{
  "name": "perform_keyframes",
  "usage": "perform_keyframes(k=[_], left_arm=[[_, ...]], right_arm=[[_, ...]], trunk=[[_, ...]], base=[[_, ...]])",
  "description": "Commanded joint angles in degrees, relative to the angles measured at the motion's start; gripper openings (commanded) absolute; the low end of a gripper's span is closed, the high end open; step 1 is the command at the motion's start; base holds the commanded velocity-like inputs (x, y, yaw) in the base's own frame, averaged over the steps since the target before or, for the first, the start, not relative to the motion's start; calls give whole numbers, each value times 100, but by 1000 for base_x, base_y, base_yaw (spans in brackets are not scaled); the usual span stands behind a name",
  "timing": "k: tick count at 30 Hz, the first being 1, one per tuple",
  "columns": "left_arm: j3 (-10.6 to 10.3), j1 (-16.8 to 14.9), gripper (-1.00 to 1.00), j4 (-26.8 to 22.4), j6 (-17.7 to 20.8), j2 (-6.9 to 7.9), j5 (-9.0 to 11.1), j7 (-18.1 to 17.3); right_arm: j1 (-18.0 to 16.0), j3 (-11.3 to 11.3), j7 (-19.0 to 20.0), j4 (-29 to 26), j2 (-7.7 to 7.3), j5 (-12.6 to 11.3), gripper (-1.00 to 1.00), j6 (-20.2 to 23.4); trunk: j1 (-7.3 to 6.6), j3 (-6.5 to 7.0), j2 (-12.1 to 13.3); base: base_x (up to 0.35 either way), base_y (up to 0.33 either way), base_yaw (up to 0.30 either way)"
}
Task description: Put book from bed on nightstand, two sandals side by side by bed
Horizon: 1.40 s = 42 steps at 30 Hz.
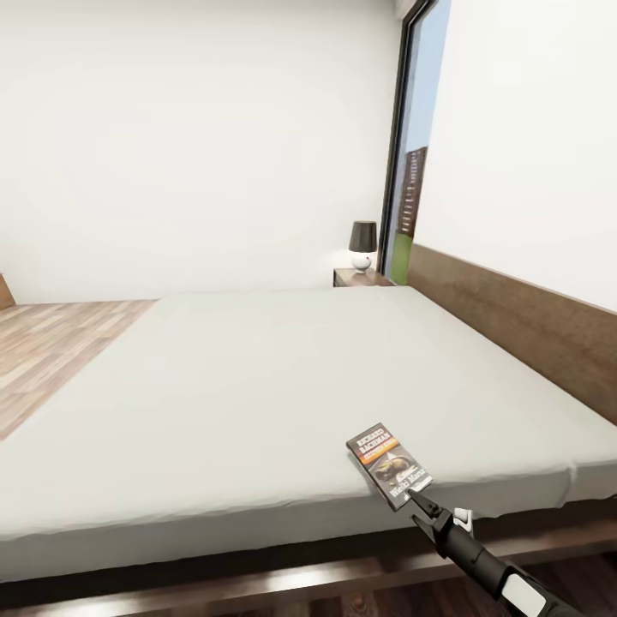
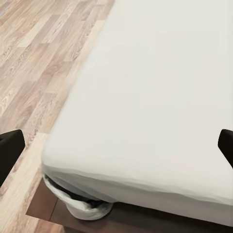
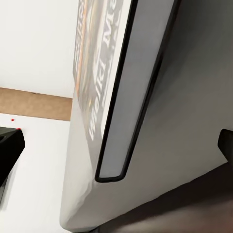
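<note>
The book [image 1: 389, 464] lies face up on the bed's grey mattress [image 1: 257, 368], near the front edge on the right. It has a dark cover with an orange band and white lettering. My right gripper [image 1: 415, 498] reaches in from the lower right, its tips at the book's near corner. In the right wrist view the book's [image 3: 94, 73] near corner lies between the wide-apart fingers [image 3: 8, 145] of this open gripper [image 3: 116, 145]. My left gripper [image 2: 116, 145] is open and hangs over a mattress corner [image 2: 145, 121]. A nightstand [image 1: 360, 277] stands at the far side of the bed. The sandals are out of view.
A dark-shaded lamp [image 1: 362, 244] sits on the nightstand. The brown headboard [image 1: 514, 321] runs along the right wall beside a tall window [image 1: 413, 171]. Wood-plank floor [image 1: 51, 351] lies left of the bed. The dark bed frame [image 1: 257, 583] juts out below the mattress.
</note>
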Motion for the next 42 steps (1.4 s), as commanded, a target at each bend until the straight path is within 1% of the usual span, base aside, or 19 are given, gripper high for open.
perform_keyframes(k=[1, 19, 42], left_arm=[[7, -6, 100, -1, 48, 0, 35, -7], [7, -4, 100, -1, 48, 0, 34, -2], [7, -6, 100, -1, 48, 0, 35, -1]], right_arm=[[-4, 39, 12, 1, -3, -60, 100, 47], [-3, 42, 12, 1, 5, -60, 100, 47], [-3, 44, 14, 0, 5, -52, 100, 39]], trunk=[[-1, -6, -3], [-1, -6, -3], [-1, -6, -3]], base=[[0, 114, 0], [0, 66, 0], [0, 6, 0]])
